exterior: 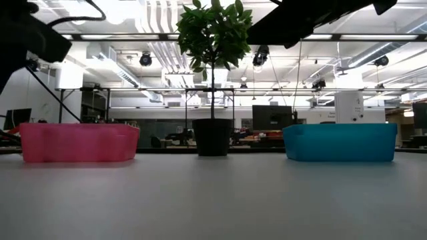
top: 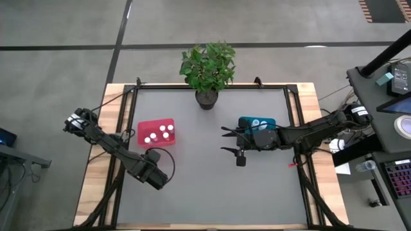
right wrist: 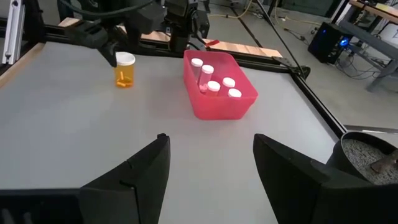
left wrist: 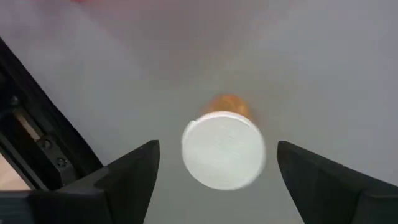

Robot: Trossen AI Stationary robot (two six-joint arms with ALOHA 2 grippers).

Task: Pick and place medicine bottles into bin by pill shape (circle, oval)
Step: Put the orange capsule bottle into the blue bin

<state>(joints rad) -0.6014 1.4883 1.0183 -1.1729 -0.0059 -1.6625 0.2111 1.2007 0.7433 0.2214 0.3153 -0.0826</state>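
Note:
An orange medicine bottle with a white cap stands upright on its base on the grey table, a little to the near side of the red bin. My left gripper hangs above it, pointing down and open. One finger stands on either side of the cap with a gap on each side. It does not show in the high view. The red bin holds several white-capped bottles. My right gripper is open and empty, level, just left of the teal-blue bin.
A black plant pot with a leafy plant stands at the table's far edge, between the two bins. In the low view the red bin is left and the teal-blue bin right of the pot. Bare grey table lies toward the near edge.

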